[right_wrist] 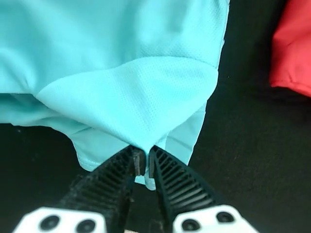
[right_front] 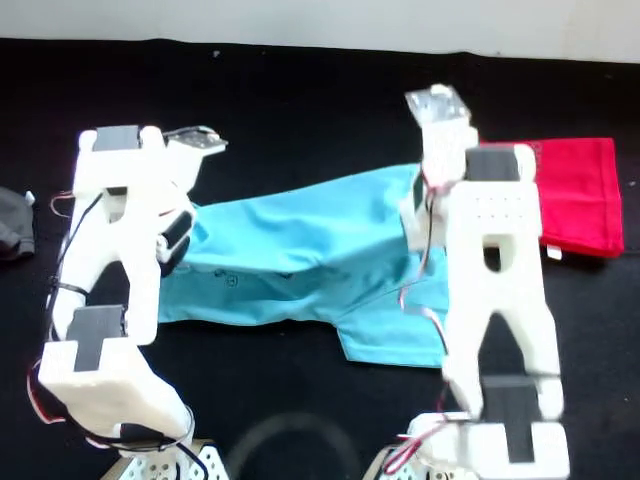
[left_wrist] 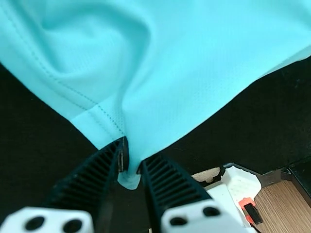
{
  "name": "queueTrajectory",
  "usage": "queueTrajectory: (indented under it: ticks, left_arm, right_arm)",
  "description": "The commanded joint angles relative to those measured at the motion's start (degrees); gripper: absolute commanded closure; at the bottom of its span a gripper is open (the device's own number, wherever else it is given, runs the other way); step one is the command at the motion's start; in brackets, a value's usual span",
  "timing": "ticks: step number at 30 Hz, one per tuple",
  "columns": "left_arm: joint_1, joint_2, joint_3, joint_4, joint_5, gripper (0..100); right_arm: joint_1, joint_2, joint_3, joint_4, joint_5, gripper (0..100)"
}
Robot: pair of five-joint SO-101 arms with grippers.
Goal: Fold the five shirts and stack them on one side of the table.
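Left gripper is clamped on one corner of the teal shirt, and right gripper pinches the opposite edge, so the cloth lies stretched between them. Farther right, apart from its hem, lies a folded red shirt — the black table stretches on behind.

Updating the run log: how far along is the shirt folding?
Done: the red shirt lies folded by the right arm. In hand: the turquoise shirt, spread out, pinched by the left gripper and the right gripper. Left: finishing this fold and stacking it; a grey bundle beyond the left arm looks unfolded.
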Motion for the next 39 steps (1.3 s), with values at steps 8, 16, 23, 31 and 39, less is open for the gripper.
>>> queueTrajectory:
  ticks: [8, 16, 23, 31, 39]
  left_arm:
    - [2.86, -6.90, 5.49, -0.53, -0.53, 99]
    - [3.03, -11.12, 9.36, -0.88, -0.53, 99]
    - [2.77, -11.21, 22.90, -12.48, -0.53, 99]
    - [2.68, -11.21, 25.10, -14.77, -0.53, 99]
    - [1.98, -11.82, 24.75, -13.80, -0.53, 92]
  right_arm:
    - [2.95, -22.20, 20.00, -0.40, 8.70, 99.2]
    - [5.49, -25.80, 20.70, 4.26, 12.92, 99.2]
    - [7.25, -25.80, 28.97, 0.92, 15.03, 99.2]
    - [7.34, -26.24, 36.53, -4.00, 16.53, 99.2]
    - [7.08, -26.33, 34.42, -0.66, 16.62, 83.0]
